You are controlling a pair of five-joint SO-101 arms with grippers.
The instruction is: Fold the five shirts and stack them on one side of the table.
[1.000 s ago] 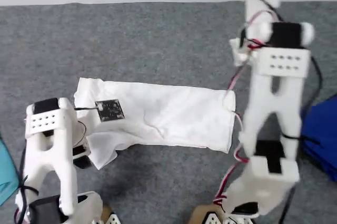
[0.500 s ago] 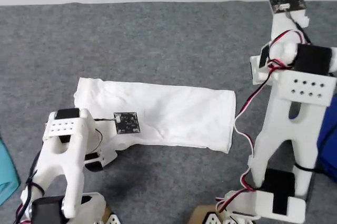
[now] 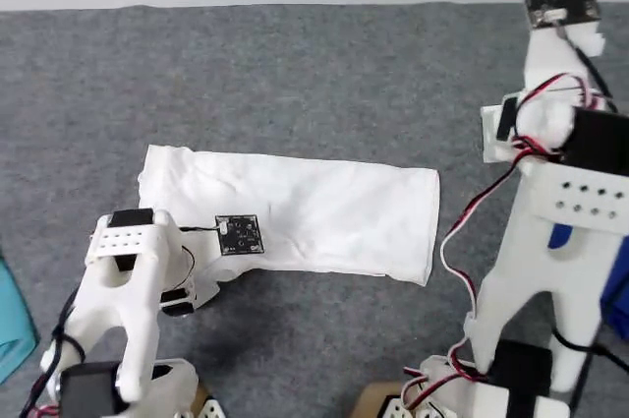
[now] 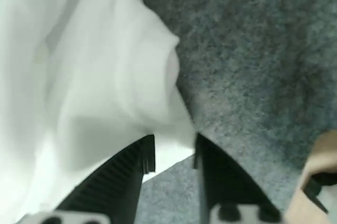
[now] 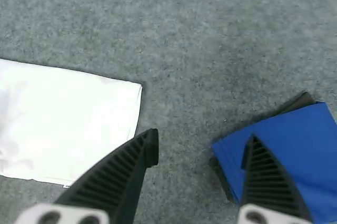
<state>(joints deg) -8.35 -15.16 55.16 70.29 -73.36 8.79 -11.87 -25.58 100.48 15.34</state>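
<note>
So the white shirt [image 3: 314, 216] was lying across the middle of the grey felt table [image 3: 295, 74], folded down to one long flat band. It was plain white and pretty smooth along most of it, but lumpy at the end on my left side, where a loose flap bulged out past the near edge. My left pincer [image 4: 174, 147] was right at that lumpy bit, low to the table, jaws a little apart with the hem poking into the gap, not pinched on anything as far as I could tell. My right pincer [image 5: 202, 139] was spread wide over bare felt, between the white shirt's other short end and a folded blue shirt [image 5: 284, 153] at the table's right edge. A teal shirt [image 3: 12, 329] peeked in at the left edge. My guess on handling: thin, light, totally floppy fabric, so it'd sag, and the layers would slide apart if I grabbed only the top one. The felt would probably drag on it too. I figured the spot to bite was the hem at the near corner, through every layer at once, with the other pincer on the matching corner of the opposite short end.
</note>
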